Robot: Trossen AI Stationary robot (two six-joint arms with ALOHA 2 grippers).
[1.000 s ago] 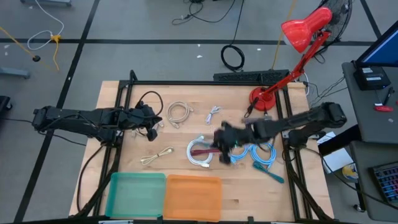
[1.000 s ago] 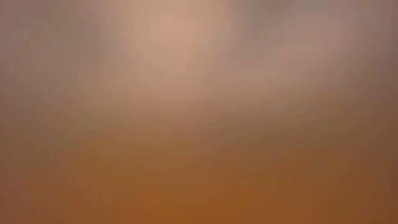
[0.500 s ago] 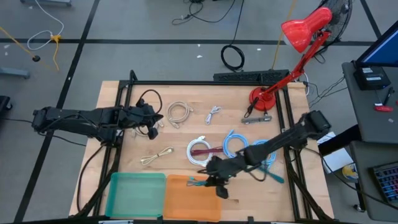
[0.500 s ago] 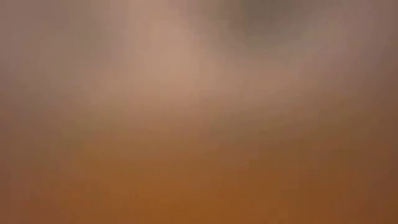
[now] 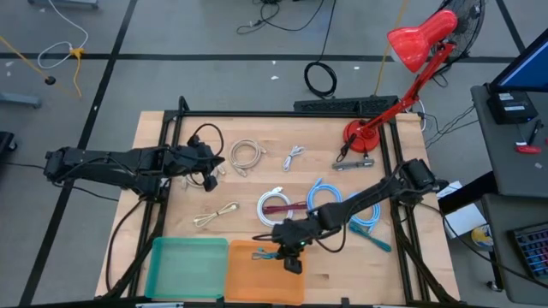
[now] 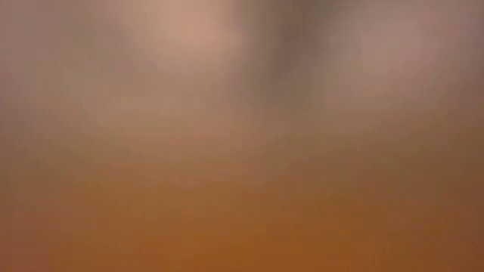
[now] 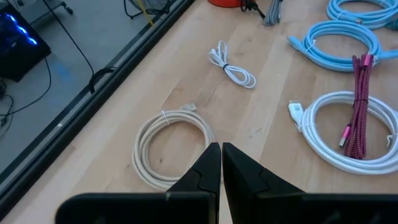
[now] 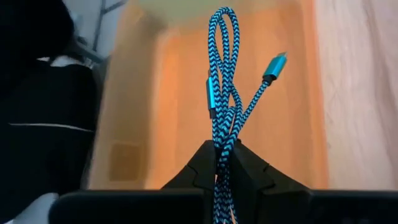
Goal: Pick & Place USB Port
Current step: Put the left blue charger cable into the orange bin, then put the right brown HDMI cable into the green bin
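The setting is a robotics lab or test workshop. A wooden table [image 5: 342, 265] sits inside a black metal frame [image 5: 282, 114] on a grey floor marked with dark tape lines [image 5: 111, 56]. Loose cables [image 5: 321, 79] trail across the floor beyond the table. A red desk lamp [image 5: 411, 47] stands at the table's far corner. A side desk [image 5: 514, 128] to the right carries electronic equipment, with a lit screen [image 5: 527, 68] above it.

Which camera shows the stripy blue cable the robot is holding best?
The right wrist view: the blue braided cable hangs bundled from the shut right gripper over the orange tray. The high view shows it tiny; the low view is blurred, and the left wrist view misses it.
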